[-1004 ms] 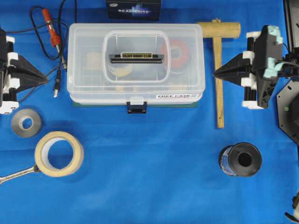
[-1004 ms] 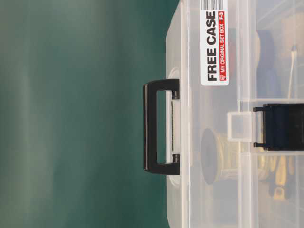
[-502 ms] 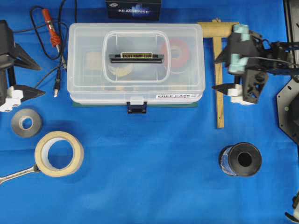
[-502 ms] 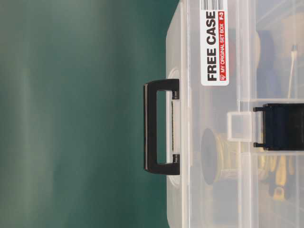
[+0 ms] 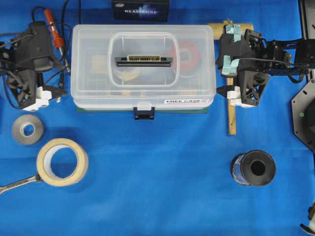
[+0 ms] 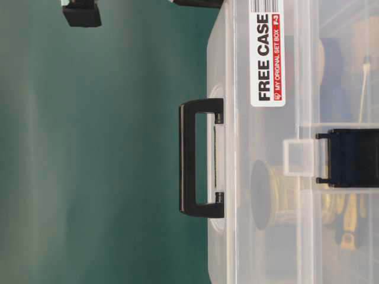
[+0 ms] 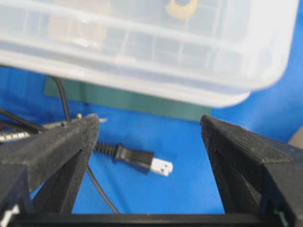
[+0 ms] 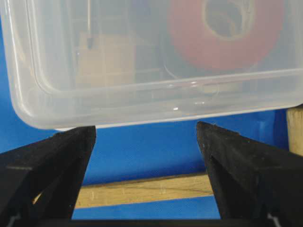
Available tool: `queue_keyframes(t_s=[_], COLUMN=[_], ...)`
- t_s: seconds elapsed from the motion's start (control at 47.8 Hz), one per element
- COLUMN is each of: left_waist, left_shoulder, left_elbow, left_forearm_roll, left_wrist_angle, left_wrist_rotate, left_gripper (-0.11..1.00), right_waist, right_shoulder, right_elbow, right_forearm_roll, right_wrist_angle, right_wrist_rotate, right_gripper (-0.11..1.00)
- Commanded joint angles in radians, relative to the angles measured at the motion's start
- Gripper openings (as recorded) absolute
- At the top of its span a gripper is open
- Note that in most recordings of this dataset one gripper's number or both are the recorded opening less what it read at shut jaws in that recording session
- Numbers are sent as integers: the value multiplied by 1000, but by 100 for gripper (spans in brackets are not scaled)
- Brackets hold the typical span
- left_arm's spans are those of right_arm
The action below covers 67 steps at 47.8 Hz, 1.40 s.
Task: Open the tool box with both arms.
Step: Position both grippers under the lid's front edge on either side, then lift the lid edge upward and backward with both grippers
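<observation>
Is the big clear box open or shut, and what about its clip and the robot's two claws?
tool box: lid shut.
front latch: down, unfastened.
handle: standing upright above the lid.
left end effector: open, empty, beside the box's end.
right end effector: open, empty, at the box's other end.

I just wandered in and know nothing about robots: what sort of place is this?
Most likely a robotics lab test bench dressed as a workshop table. Two robot arms flank a clear tool box on a blue cloth, with tape rolls, a wooden mallet and a soldering iron laid around it.
</observation>
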<state>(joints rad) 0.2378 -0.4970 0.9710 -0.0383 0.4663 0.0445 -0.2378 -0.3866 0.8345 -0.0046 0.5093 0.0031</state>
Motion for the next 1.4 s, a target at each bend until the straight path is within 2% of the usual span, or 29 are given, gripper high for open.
queue_keyframes(t_s=[0.0,0.335,0.523,0.669,0.879,1.088,1.381], left_waist=[6,28,38,75,138,193,258], left_shoulder=[9,-21,-49,-81,-156,-222,-219], left_elbow=[-41,-84,-100,-103,-98,-72,-67], left_forearm_roll=[3,3,3,3,3,3,3], left_wrist_angle=[-12,-35,-37,-37,-61,-141,-169], left_wrist_rotate=[5,69,78,78,86,156,173], left_gripper=[84,84,84,84,84,84,84], right_waist=[-2,-2,-2,-17,-64,-112,-227], right_shoulder=[-5,-28,-84,-132,-179,-202,-204], right_elbow=[-34,-52,-49,-43,-29,-20,-21], right_forearm_roll=[2,3,3,3,3,3,0], right_wrist_angle=[-6,-20,-43,-44,-86,-144,-207], right_wrist_rotate=[3,9,18,21,32,34,32], right_gripper=[85,85,85,85,85,85,85])
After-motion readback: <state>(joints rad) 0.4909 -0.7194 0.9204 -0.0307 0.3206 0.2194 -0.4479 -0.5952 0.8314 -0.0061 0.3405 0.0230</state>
